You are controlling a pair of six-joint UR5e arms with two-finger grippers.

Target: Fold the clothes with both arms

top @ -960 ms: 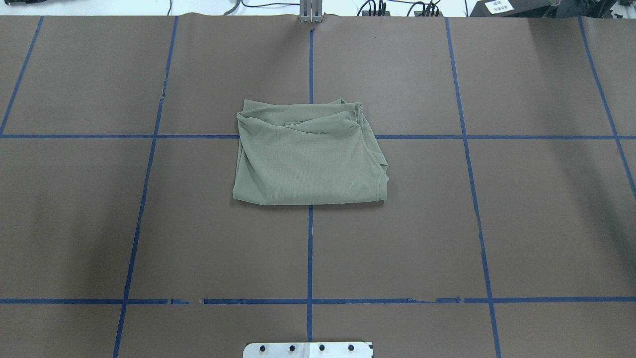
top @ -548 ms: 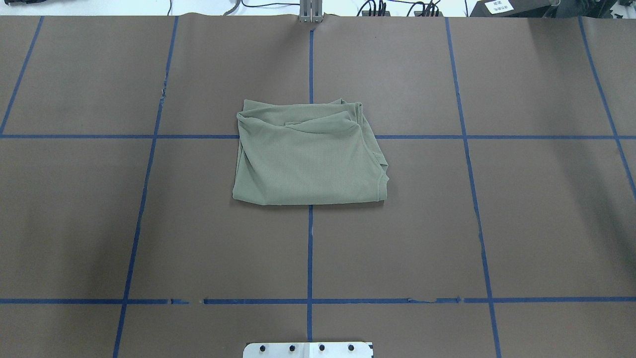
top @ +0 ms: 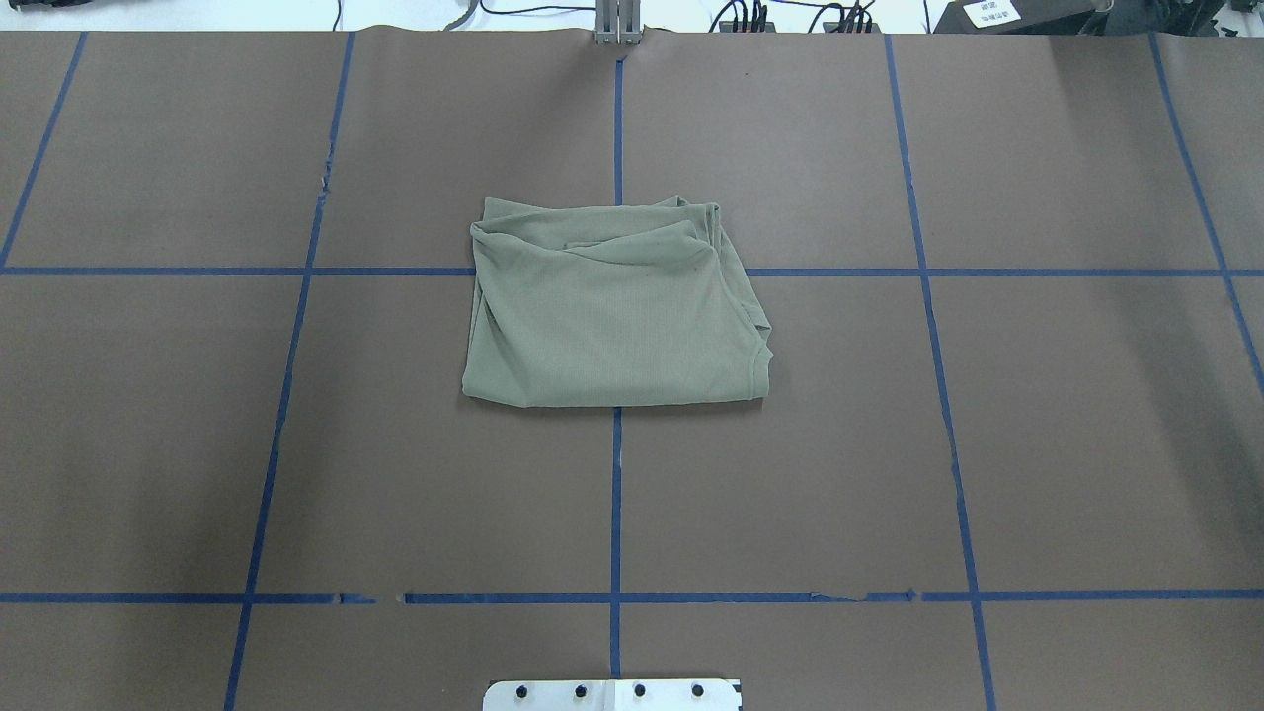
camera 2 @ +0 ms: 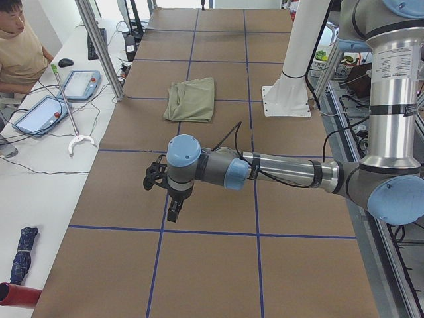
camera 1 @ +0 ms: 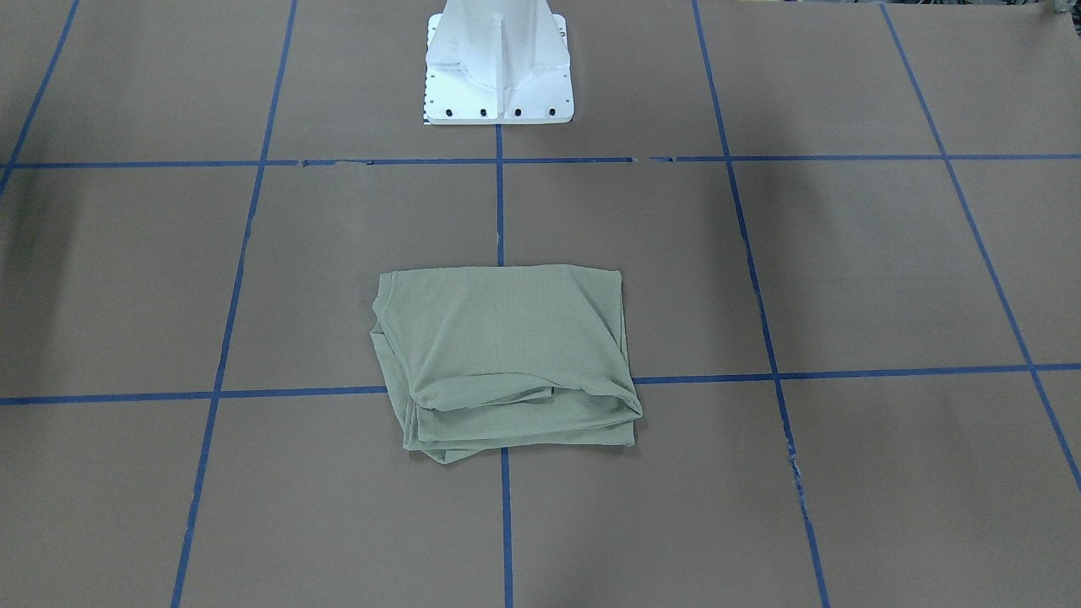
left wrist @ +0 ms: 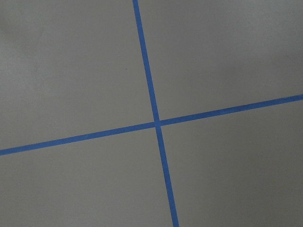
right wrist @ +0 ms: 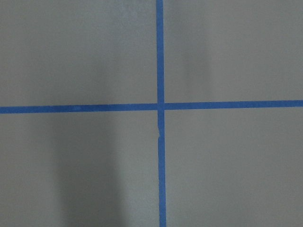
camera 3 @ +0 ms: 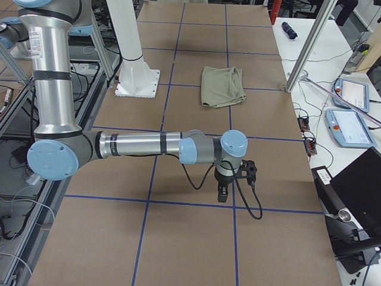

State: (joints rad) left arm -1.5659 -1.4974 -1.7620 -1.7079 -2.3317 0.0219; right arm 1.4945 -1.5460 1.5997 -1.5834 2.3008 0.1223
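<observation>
the sage-green shirt (top: pixel 614 311) lies folded into a rough rectangle at the centre of the overhead frame, flat on the brown table (top: pixel 1037 444), across a crossing of the blue tape lines (top: pixel 286 395). in the front-facing view it sits mid-frame, below the white pedestal base (camera 1: pixel 498 76) at the top edge, with loose layered edges along its lower side. in the left side view the left arm (camera 2: pixel 278 173) stretches across mid-frame, the left gripper (camera 2: pixel 173 213) pointing down over the table, well apart from the shirt in the upper centre. in the right side view the right arm (camera 3: pixel 143 145) reaches the same way, the right gripper (camera 3: pixel 222 193) below centre. whether either pair of jaws is released or clenched, i cannot tell.
</observation>
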